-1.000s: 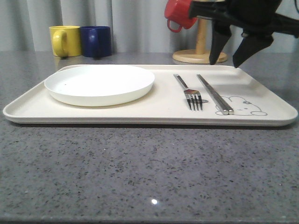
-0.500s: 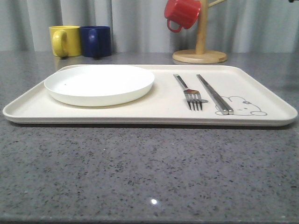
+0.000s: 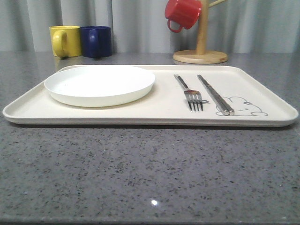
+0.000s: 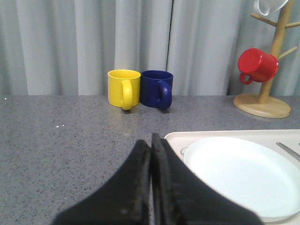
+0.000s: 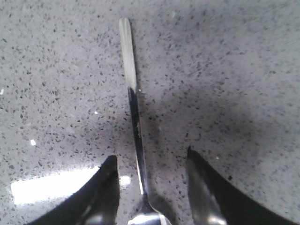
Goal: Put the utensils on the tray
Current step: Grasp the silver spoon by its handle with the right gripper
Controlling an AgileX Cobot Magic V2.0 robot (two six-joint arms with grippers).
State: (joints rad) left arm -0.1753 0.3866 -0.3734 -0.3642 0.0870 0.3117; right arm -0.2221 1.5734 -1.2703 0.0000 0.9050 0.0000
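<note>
A large cream rectangular tray point(image 3: 154, 112) with rounded corners and a low rim sits on the speckled grey stone surface point(image 3: 150, 173). On its left half rests a round white plate point(image 3: 99, 84). To the right of the plate lie a slim silver four-tined fork point(image 3: 189, 92) and, just beside it, a pair of flat silver chopsticks point(image 3: 215, 93), whose near ends overlap a grey rabbit drawing point(image 3: 243, 107) printed on the tray. Behind the tray stand a yellow mug point(image 3: 65, 41) and a dark blue mug point(image 3: 96, 41), touching side by side, and a wooden mug tree point(image 3: 201, 44) with a red mug point(image 3: 183, 13) hung on it.

In the left wrist view the left gripper point(image 4: 151, 150) is clenched, its black fingers pressed together with nothing between them, poised over the surface near the tray's corner.

In the right wrist view the right gripper point(image 5: 150, 164) is spread apart, straddling the handle of a slim silver spoon point(image 5: 133, 112) that lies flat on the bare grey surface; neither finger touches it.
</note>
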